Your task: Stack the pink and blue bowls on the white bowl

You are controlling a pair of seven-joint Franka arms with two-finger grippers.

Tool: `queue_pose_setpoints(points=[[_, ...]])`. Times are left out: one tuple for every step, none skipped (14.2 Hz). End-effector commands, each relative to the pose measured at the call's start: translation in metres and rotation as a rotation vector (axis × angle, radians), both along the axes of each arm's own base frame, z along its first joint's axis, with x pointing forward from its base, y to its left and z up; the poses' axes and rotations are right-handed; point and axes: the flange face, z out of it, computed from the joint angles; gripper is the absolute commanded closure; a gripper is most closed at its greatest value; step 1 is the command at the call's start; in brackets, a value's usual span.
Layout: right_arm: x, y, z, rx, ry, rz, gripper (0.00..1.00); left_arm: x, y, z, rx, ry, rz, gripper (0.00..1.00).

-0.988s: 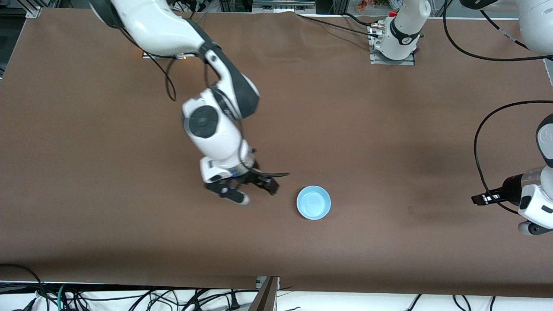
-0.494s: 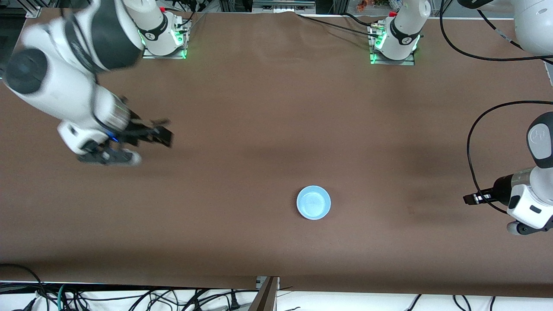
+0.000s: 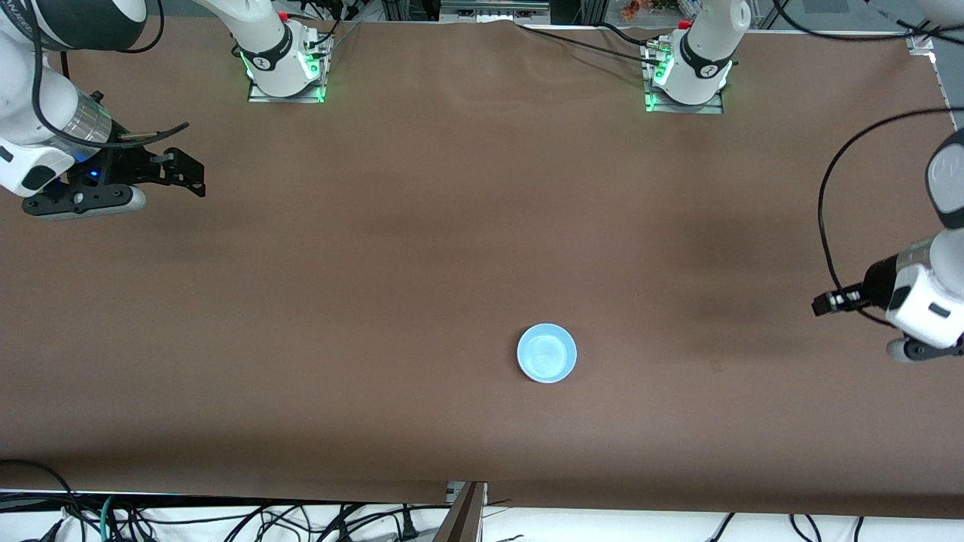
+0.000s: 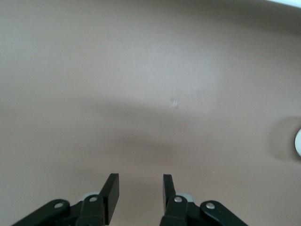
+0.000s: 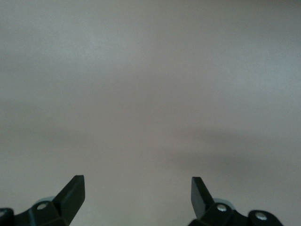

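The right gripper swung away from the table just beside the blue bowl, crossing to the right arm's end, where it hung over bare brown cloth, fingers spread wide and empty. The left gripper rose a little over the left arm's end, its fingers apart, perhaps narrower than the right's. Green lights came on at both bases.

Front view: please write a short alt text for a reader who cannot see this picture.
A light blue bowl sits alone near the middle of a brown table, with no pink or white bowl visible. The right gripper, jaws open, hangs over the right arm's end of the table. The left gripper hangs over the left arm's end, and neither holds anything.
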Motion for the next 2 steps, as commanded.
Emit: queue_pose_setpoints(points=[[0.0077, 0.0056, 0.0099, -0.016, -0.015, 0.021, 0.0, -0.0306, -0.0045, -0.0006, 0.024, 0.003, -0.024, 0.54], [0.0058, 0.0061, 0.009, -0.018, -0.003, 0.015, 0.0, -0.0298, -0.0057, -0.0035, 0.023, -0.005, -0.027, 0.54]])
